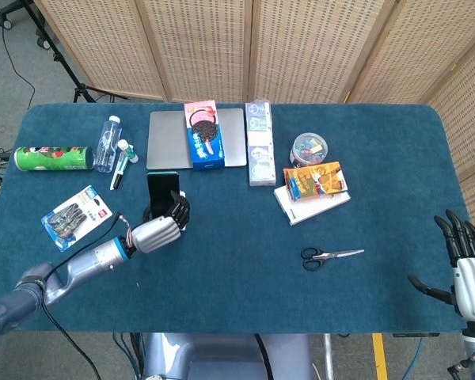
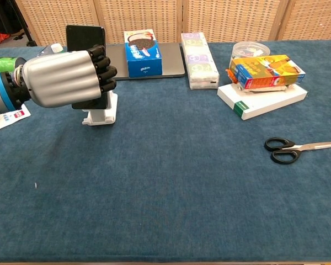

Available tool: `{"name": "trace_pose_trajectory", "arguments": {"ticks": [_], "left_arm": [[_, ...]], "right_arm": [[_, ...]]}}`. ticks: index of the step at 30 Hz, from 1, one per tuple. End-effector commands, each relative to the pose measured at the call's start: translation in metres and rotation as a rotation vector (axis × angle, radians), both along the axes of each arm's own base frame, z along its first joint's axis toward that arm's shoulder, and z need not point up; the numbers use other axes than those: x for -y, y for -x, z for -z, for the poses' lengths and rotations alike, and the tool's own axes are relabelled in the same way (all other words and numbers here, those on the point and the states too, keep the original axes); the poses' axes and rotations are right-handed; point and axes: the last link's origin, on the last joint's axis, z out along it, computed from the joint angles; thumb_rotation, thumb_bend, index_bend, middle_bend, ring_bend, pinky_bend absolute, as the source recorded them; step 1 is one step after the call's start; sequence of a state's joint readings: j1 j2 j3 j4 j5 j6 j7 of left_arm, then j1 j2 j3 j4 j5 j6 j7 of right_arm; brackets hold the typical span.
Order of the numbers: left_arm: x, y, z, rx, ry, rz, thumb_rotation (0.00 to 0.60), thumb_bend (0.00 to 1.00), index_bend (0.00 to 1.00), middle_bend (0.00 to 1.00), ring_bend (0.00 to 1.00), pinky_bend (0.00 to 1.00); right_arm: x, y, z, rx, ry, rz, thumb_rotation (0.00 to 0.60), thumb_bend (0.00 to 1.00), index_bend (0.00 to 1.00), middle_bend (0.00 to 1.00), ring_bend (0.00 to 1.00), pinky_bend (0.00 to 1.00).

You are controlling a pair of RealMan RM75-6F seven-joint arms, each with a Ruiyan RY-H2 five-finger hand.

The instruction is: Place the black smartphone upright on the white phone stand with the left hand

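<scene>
We saw our left hand (image 2: 63, 78) wrapped around the black smartphone (image 2: 85, 40), its fingers (image 2: 103, 70) curled closed over the lower part of the phone so that only the top edge showed above them in the chest view. The phone stood upright, directly at the white phone stand (image 2: 101, 113); the lower edge showed below the hand, but we could not tell whether it was seated in the stand. From the head view the same left hand (image 1: 160, 231) held the black smartphone (image 1: 162, 185) over the white phone stand (image 1: 180, 195), which was mostly covered.

Our right hand (image 1: 465, 265) sat at the lower right edge of the head view, off the blue table (image 1: 237, 285), fingers spread apart and holding nothing.

Behind the stand lay a grey laptop (image 1: 168, 142) with a blue cookie box (image 1: 203, 134) resting on it, and just beside it a pack of tissues (image 1: 259, 153). Further right we noted a round clear container (image 1: 309, 147), an orange box (image 1: 316, 180) stacked on a white box (image 1: 317, 204), and black scissors (image 1: 324, 256) lying apart from them. At the left were a green can (image 1: 53, 158), a clear bottle (image 1: 108, 143), a pen (image 1: 119, 170) and a blister pack (image 1: 77, 216).
</scene>
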State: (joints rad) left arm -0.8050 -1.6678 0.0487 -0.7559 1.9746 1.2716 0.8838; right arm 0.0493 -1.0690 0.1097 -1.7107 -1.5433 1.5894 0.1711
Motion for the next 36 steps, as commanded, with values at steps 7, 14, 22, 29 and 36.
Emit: {"name": "trace_pose_trajectory", "arguments": {"ticks": [7,14,22,29,36], "left_arm": [[0.001,0.0,0.011,-0.004,-0.026,-0.024,0.6,0.0,0.61,0.47,0.37,0.38],[0.003,-0.003,0.018,0.015,-0.024,-0.025,0.6,0.0,0.61,0.47,0.37,0.38],[0.003,-0.005,0.025,0.026,-0.027,-0.034,0.6,0.0,0.61,0.47,0.37,0.38],[0.005,-0.006,0.031,0.037,-0.013,-0.064,0.6,0.0,0.58,0.35,0.36,0.38],[0.005,-0.003,0.031,0.032,-0.013,-0.103,0.6,0.0,0.46,0.17,0.22,0.38]], "right_arm": [[0.0,0.001,-0.002,0.008,0.002,0.003,0.6,0.0,0.0,0.0,0.0,0.0],[0.0,0.001,-0.004,0.011,0.003,0.005,0.6,0.0,0.0,0.0,0.0,0.0],[0.0,0.002,-0.005,0.018,0.004,0.006,0.6,0.0,0.0,0.0,0.0,0.0],[0.0,0.002,-0.006,0.022,0.005,0.006,0.6,0.0,0.0,0.0,0.0,0.0],[0.0,0.002,-0.007,0.022,0.007,0.006,0.6,0.0,0.0,0.0,0.0,0.0]]}}
